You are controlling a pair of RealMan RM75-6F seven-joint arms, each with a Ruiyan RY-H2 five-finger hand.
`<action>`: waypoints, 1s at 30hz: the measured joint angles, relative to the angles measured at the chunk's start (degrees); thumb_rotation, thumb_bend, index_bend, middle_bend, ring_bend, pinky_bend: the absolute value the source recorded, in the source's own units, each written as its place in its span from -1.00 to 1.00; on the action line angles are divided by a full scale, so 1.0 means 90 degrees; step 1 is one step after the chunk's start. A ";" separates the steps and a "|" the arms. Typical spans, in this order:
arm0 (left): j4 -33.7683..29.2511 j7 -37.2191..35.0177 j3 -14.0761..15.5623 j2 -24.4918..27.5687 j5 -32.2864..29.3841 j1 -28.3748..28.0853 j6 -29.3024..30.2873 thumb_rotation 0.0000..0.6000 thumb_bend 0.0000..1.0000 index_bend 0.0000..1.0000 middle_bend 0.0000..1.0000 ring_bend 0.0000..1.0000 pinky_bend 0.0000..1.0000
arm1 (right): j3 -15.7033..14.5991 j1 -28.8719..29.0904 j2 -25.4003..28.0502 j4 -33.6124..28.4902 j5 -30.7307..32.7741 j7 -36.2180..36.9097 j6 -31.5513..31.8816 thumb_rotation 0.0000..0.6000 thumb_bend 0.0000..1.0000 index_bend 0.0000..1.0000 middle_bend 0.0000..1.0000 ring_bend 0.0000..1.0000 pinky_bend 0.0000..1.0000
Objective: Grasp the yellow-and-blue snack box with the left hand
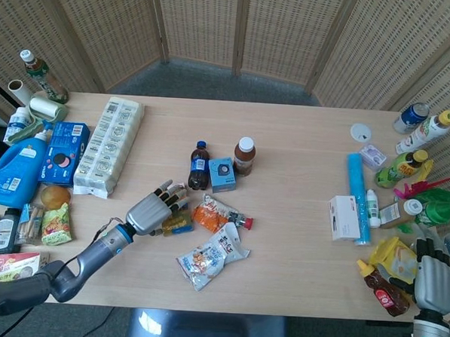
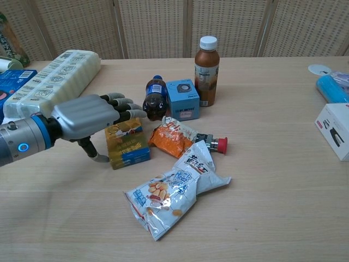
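Observation:
The yellow-and-blue snack box lies flat on the table left of centre, its far end under my left hand. The fingers are spread and stretched out over the box's top. The thumb reaches down to the table beside the box's left edge. I see no firm grip on the box. From the head view, the left hand covers most of the box. My right hand hangs at the table's near right corner, fingers apart, holding nothing.
Just beyond the box stand a cola bottle, a small blue carton and a brown drink bottle. An orange snack bag and a white-blue bag lie to its right. A long white pack lies at the left.

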 measured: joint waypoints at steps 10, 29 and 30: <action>-0.0280 0.0160 -0.0293 -0.0270 -0.0105 -0.0218 -0.0115 0.72 -0.59 -1.00 -1.00 -1.00 -1.00 | -0.0026 -0.0140 0.0028 0.0210 0.0004 0.0316 0.0018 0.75 -0.66 -1.00 -1.00 -1.00 -1.00; -0.0691 -0.0397 -0.0290 0.0315 -0.0841 -0.0129 -0.0971 0.71 -0.59 -1.00 -1.00 -1.00 -1.00 | -0.0007 -0.0078 -0.0005 -0.0065 -0.0025 0.0004 -0.0059 0.78 -0.66 -1.00 -1.00 -1.00 -1.00; -0.0636 -0.0426 -0.0295 0.0278 -0.0845 -0.0151 -0.1005 0.71 -0.59 -1.00 -1.00 -1.00 -1.00 | -0.0005 -0.0089 0.0007 -0.0081 -0.0010 -0.0006 -0.0052 0.78 -0.66 -1.00 -1.00 -1.00 -1.00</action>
